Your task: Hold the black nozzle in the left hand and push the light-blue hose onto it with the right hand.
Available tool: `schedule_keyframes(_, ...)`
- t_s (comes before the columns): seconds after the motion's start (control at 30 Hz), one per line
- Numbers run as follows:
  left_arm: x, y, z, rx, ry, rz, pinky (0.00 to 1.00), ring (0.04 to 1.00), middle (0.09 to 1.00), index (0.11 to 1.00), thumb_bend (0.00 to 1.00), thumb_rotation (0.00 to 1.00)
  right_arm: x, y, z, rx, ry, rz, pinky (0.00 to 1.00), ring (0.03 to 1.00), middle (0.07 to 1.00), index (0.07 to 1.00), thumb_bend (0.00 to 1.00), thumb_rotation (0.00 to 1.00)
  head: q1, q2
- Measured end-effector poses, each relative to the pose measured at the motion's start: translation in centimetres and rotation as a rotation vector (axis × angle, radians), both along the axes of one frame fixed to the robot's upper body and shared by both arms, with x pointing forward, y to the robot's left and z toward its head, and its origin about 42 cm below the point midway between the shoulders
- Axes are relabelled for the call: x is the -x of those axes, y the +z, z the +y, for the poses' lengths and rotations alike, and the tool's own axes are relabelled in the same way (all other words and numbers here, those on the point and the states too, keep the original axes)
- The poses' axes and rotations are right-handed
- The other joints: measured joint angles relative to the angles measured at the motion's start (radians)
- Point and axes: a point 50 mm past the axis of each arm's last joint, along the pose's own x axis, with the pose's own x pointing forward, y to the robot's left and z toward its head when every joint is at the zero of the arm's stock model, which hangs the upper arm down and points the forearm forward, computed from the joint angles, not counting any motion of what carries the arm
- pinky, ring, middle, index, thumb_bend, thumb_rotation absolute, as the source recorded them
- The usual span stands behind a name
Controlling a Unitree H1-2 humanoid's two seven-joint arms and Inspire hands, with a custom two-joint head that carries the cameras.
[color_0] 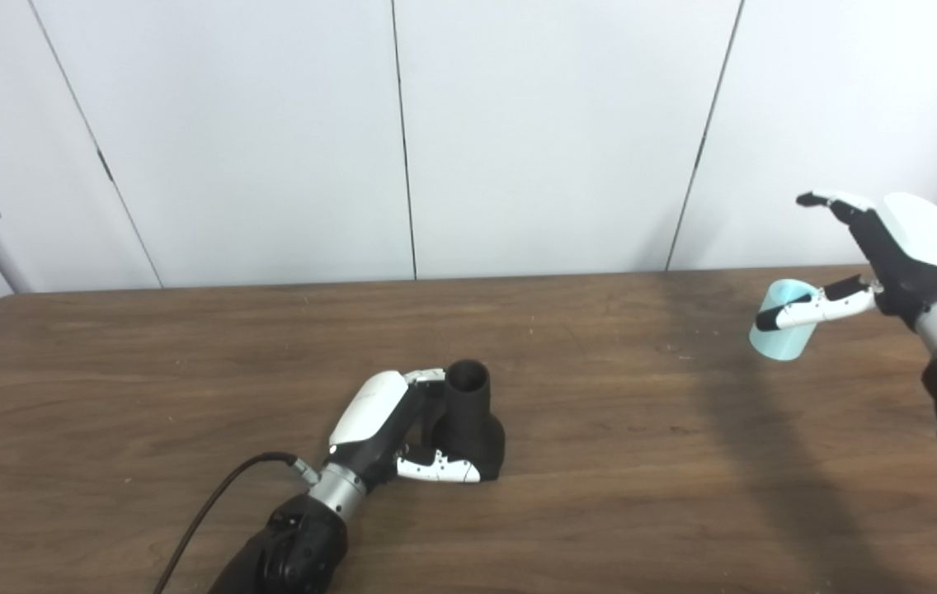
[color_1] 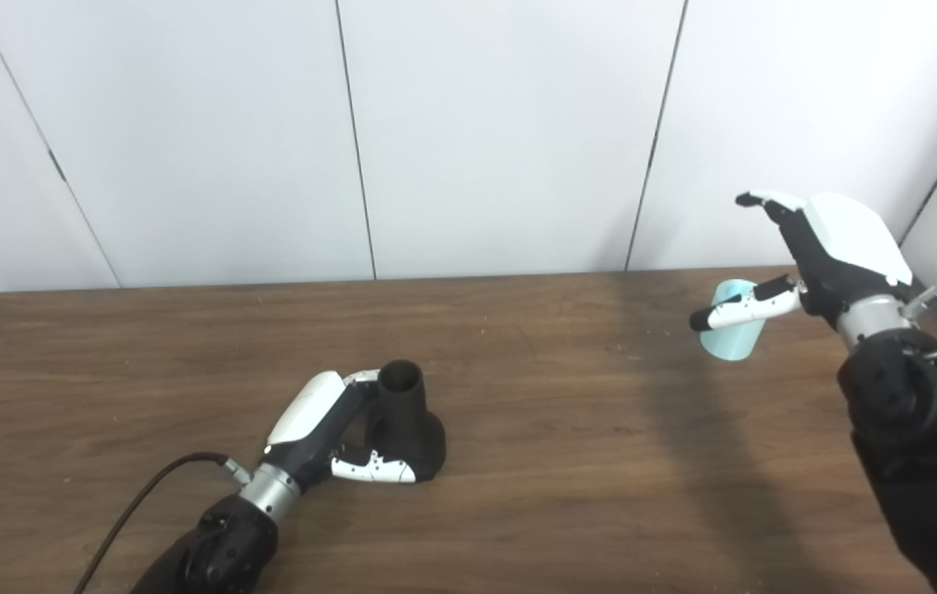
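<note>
Landmark: the black nozzle [color_0: 473, 429] is taken as the reference; it is stood on its wide base on the brown wooden table [color_0: 600, 495], with its round open mouth turned upward.

Left hand: the left hand [color_0: 390, 433] is laid against the left side of the black nozzle. Its fingers [color_0: 427, 376] are curled round the neck on the far side, and the thumb is pressed along the base on the near side, so the nozzle is clasped.

Light-blue hose: a short light-blue hose [color_0: 782, 332] piece is seen well to the right of the black nozzle and farther back, near the table's rear edge. It is resting on the table.

Right hand: the right hand [color_0: 889, 256] is placed at the hose, far right of the nozzle. Its thumb [color_1: 736, 311] is held clear of the hose, while the fingers [color_0: 835, 202] are spread wide and raised above it. A firm hold on the hose is not shown.

Cable: a black cable [color_0: 213, 503] is run from the left wrist, to the near left of the nozzle.

Backdrop: white wall panels [color_0: 270, 140] are seen behind the nozzle.
</note>
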Motion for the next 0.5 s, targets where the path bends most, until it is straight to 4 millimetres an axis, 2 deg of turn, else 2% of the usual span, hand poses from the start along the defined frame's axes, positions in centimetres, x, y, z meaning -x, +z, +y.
schedule_keyframes(0.13,0.0,0.0,0.0,0.0,0.0,0.0,0.89,0.845,0.758,0.457,0.72,0.46,-1.2,-0.5,-0.6,0.004,-0.02,0.08,1.0,0.933,0.942,0.872,1.0,0.31,-0.002,-0.002)
schedule_keyframes(0.2,0.0,0.0,0.0,0.0,-0.001,-0.001,0.89,0.846,0.759,0.454,0.72,0.46,-1.8,-0.9,-0.9,-0.002,-0.029,0.112,1.0,0.944,0.945,0.868,1.0,0.25,-0.002,-0.002)
schedule_keyframes(0.3,0.0,0.0,0.0,0.0,-0.001,-0.001,0.89,0.846,0.758,0.451,0.72,0.46,-2.6,-1.7,-1.6,-0.012,-0.057,0.135,0.98,0.962,0.944,0.865,1.0,0.27,0.012,0.002)
schedule_keyframes(0.5,0.0,0.0,0.0,0.0,-0.001,-0.002,0.89,0.847,0.758,0.453,0.72,0.46,-4.6,-4.5,-2.4,0.018,-0.111,0.245,0.71,0.923,0.936,0.865,1.0,0.27,0.012,0.002)
